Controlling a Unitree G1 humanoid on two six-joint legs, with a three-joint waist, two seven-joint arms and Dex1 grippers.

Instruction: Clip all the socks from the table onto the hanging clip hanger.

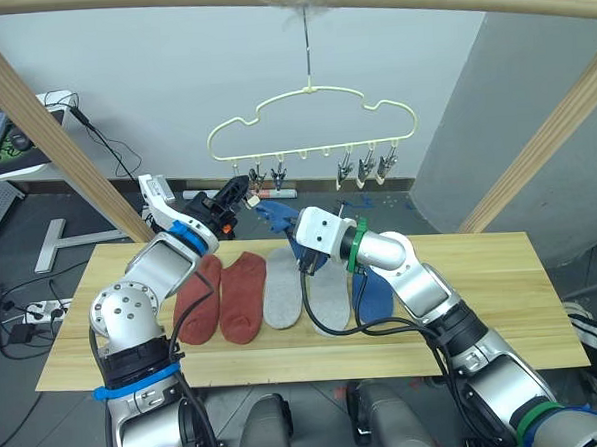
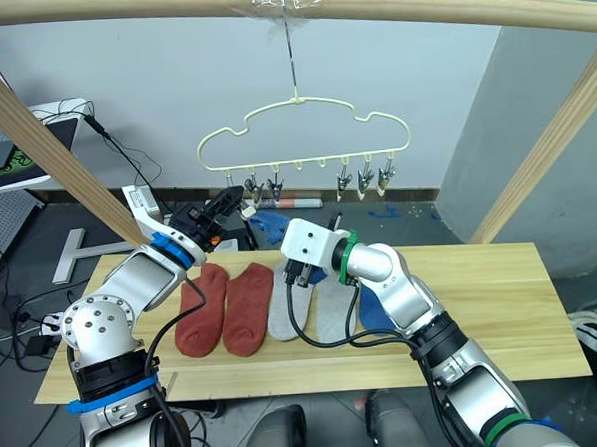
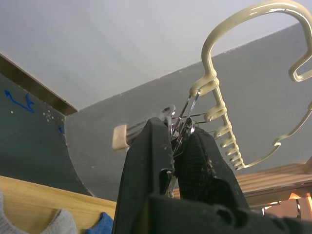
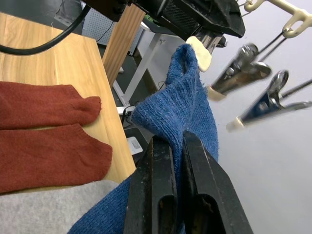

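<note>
Table (image 1: 483, 304) of light planks stands on dark floor before a pale wall; five socks (image 1: 282, 289) lie on it; right gripper (image 4: 178, 146) pinches a blue sock (image 4: 187, 92) raised beside clip hanger (image 1: 313, 118); left gripper (image 3: 180, 146) squeezes its end clip (image 3: 183, 119)

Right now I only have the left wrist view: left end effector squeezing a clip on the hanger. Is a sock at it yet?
Observer: Yes. The right end effector is shut on a blue sock, and the sock's top edge reaches the pale tip of that clip.
Operator: Other clips loaded?
Observer: No. The other five clips on the clip hanger hang bare.
Operator: What's left on the table?
Observer: Five socks lie side by side on the table: two rust-red socks, two grey socks and a second blue sock.
</note>
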